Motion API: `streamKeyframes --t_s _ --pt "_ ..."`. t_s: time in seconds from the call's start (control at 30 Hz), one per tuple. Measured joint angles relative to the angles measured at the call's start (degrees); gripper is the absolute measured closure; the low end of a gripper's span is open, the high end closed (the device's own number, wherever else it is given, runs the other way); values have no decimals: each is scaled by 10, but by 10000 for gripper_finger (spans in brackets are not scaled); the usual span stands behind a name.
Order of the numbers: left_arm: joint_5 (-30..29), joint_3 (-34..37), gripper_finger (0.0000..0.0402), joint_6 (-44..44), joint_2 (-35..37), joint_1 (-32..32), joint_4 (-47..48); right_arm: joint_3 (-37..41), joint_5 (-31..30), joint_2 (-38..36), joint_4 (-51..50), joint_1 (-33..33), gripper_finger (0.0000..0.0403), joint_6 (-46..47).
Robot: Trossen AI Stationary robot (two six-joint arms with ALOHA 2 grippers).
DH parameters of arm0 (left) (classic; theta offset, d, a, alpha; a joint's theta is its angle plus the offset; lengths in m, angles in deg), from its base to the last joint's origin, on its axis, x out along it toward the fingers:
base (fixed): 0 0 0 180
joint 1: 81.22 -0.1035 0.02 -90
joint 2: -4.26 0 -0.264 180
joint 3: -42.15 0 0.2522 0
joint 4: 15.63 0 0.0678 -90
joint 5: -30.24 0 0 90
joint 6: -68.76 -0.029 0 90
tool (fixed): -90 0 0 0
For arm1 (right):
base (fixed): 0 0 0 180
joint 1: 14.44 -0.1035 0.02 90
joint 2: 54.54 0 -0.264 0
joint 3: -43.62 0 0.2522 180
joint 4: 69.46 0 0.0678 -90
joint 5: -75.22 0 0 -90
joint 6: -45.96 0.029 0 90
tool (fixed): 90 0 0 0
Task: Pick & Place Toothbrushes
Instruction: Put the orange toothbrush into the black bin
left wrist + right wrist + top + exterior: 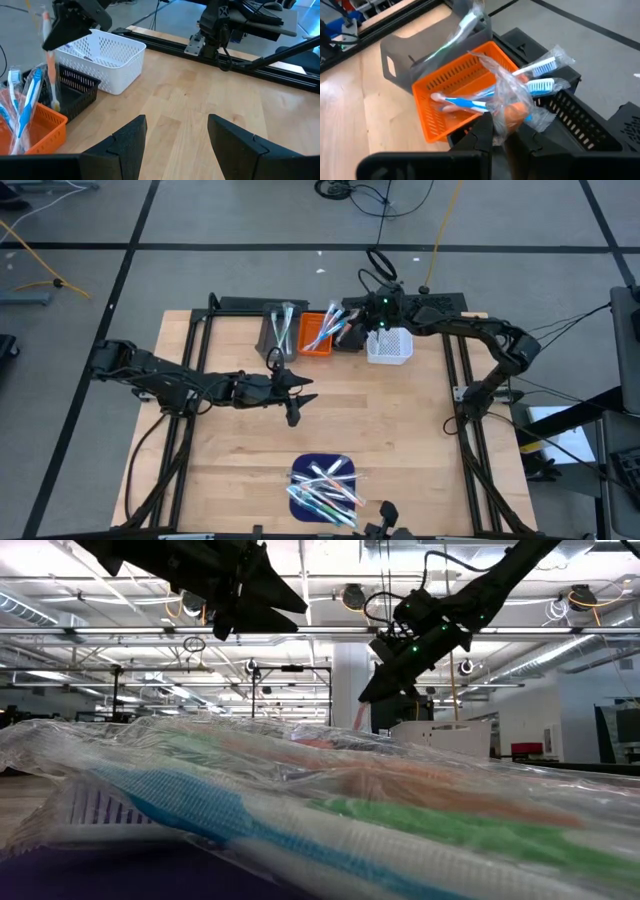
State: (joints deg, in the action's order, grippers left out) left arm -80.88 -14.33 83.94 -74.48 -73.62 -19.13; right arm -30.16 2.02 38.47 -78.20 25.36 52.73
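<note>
Right gripper (499,135) is pinched tight on a wrapped toothbrush (512,114) with an orange handle, clear plastic bunching over the fingers (480,137). It hangs above the black bin, beside the orange bin (440,107), where blue-handled brushes (470,104) lie, their bristle heads poking over the rim toward the black bin (570,117). The grey bin (402,57) just beyond holds a wrapped green brush (462,27), tilted.

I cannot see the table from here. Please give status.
Right gripper shut on wrapped toothbrush, above black bin. Left gripper open, empty, mid-table. More toothbrushes on blue mat. Nothing blocking.
</note>
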Motion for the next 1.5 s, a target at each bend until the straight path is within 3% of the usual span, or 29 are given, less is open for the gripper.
streamKeyframes --t_s 0.1,0.23,0.37,0.87,0.93,1.5 --pt "0 0 188 0 0 0 0 -1 0 11 -1 0 377 -7" --pt "0 0 188 0 0 0 1 -1 -4 16 5 5 335 -11" --pt "0 0 188 0 0 0 5 -1 -49 17 4 8 301 -17" --pt "0 0 188 0 0 -1 8 -1 -66 16 7 11 205 -47" --pt "0 0 188 0 0 -1 8 -1 -90 16 8 11 194 -47" --pt "0 0 188 -2 0 -1 8 -1 -140 16 73 14 171 -45"
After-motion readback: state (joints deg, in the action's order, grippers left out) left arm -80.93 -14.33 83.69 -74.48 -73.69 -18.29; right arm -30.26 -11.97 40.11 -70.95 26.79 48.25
